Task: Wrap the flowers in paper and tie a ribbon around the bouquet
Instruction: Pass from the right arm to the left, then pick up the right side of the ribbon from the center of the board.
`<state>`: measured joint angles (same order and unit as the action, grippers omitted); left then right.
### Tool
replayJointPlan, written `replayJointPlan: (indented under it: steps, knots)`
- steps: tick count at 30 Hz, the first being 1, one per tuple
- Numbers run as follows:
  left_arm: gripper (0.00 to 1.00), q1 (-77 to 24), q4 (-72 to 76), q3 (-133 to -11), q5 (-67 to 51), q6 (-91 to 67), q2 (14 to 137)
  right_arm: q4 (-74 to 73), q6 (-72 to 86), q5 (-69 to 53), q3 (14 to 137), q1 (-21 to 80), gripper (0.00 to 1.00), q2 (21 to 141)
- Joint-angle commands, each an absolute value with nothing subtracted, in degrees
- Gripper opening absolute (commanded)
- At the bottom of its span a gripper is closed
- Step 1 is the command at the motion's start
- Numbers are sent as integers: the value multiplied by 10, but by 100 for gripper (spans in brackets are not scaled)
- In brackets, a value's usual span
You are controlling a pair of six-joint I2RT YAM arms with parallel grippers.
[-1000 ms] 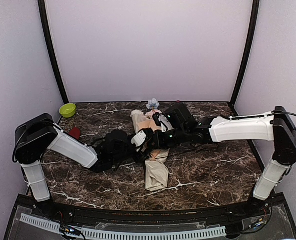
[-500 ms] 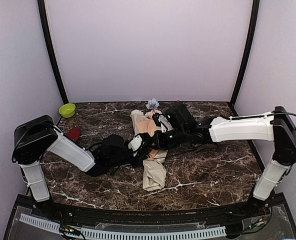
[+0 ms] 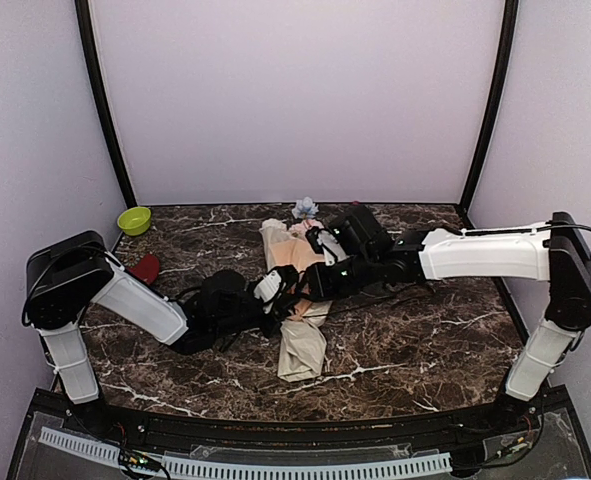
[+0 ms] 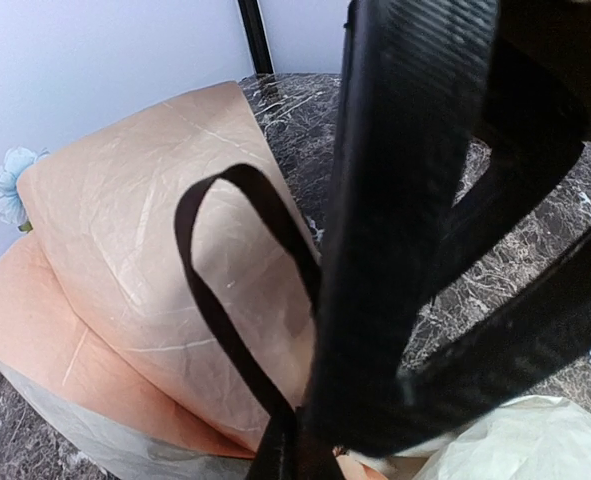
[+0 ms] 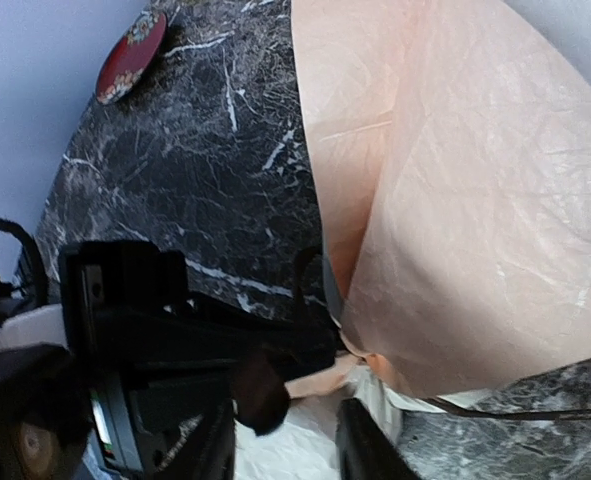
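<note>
The bouquet [image 3: 303,345] lies in the middle of the desk [image 3: 425,340] with its thin tail pointing at the near edge, so it can be reached from both sides. There the left jaws are pressed together, pinching the dark ribbon [image 4: 220,300] I think, which loops over the paper [image 4: 125,220] ready for a knot, while the right jaws are spread a little and hold nothing. The flowers [image 3: 304,208] peek out toward the far edge.
</note>
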<state>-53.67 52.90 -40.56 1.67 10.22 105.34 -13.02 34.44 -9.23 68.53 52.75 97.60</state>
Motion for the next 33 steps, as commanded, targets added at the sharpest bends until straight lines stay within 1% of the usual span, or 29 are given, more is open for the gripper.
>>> replayJointPlan:
  steps: [1,4,5,7,10,14,17,22,29,31,33]
  knots:
    - [0,-536,546,-393,11,79,1026,-234,293,-7,707,503,43,921]
    - [0,-536,554,-388,14,75,1026,-287,293,57,668,456,55,862]
    - [0,-536,558,-385,15,75,1025,-302,297,73,640,431,58,847]
    - [0,-537,574,-380,18,76,1026,-321,303,91,608,373,59,828]
    - [0,-538,596,-372,15,76,1031,-317,305,113,567,291,57,826]
    - [0,-541,609,-373,2,77,1039,-288,308,155,533,238,55,842]
    - [0,-545,628,-366,-1,76,1042,-271,304,126,526,208,55,874]
    - [0,-546,650,-352,-9,72,1046,-277,295,131,551,198,54,950]
    - [0,-547,667,-346,-29,62,1058,-266,291,123,547,180,53,990]
    - [0,-548,668,-346,-34,62,1060,-262,290,118,549,175,51,994]
    - [0,-548,667,-347,-36,63,1060,-261,287,117,551,172,45,994]
